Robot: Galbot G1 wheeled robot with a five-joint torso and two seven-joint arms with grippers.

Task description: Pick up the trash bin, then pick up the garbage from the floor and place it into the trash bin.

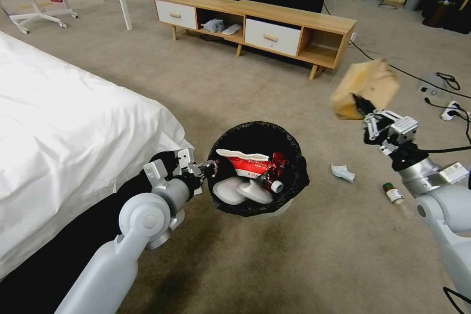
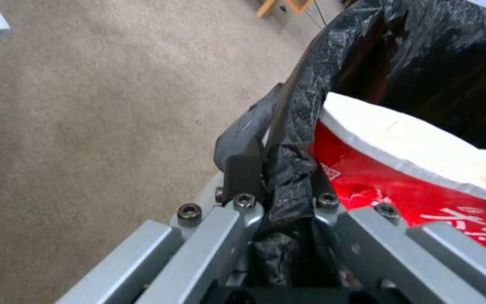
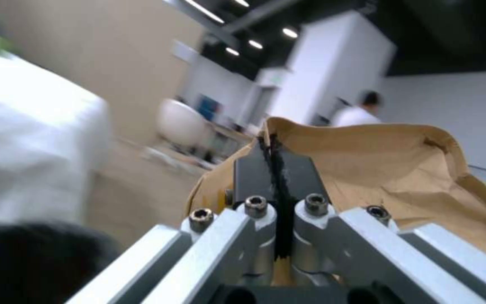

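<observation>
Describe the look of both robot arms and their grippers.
Both arms are smooth pale-grey shells with rounded joints and silver metal wrist sections. The left gripper and right gripper have angular silver aluminium linkages with dark hex bolts, ending in flat black fingers. A black cable runs from the right wrist.

black liner (image 1: 289,157) in the white trash bin (image 1: 280,207); red-and-white paper cup (image 1: 248,163); brown paper bag (image 1: 365,89); beige carpet (image 1: 245,88).
</observation>
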